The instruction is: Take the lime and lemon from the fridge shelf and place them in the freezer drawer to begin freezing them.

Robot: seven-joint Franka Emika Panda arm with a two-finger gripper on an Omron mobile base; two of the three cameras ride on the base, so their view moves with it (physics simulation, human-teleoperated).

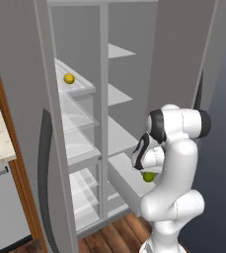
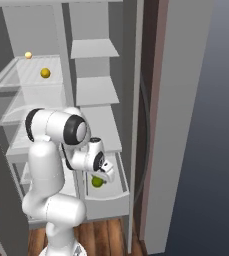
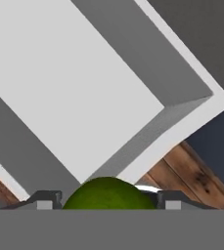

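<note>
Two fruits sit apart: your gripper [image 2: 99, 179] is clamped on the lime [image 2: 97, 182] over the open freezer drawer [image 2: 120, 187]. You see the lemon [image 1: 69, 78] resting on the fridge shelf [image 1: 85, 88], beyond the open door [image 1: 25, 128].

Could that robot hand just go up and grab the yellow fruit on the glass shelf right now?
Probably not at once. The gripper is low over the open freezer drawer, shut on the lime. The lemon sits high on the fridge shelf with its front open, so it looks reachable after the lime is dropped.
</note>
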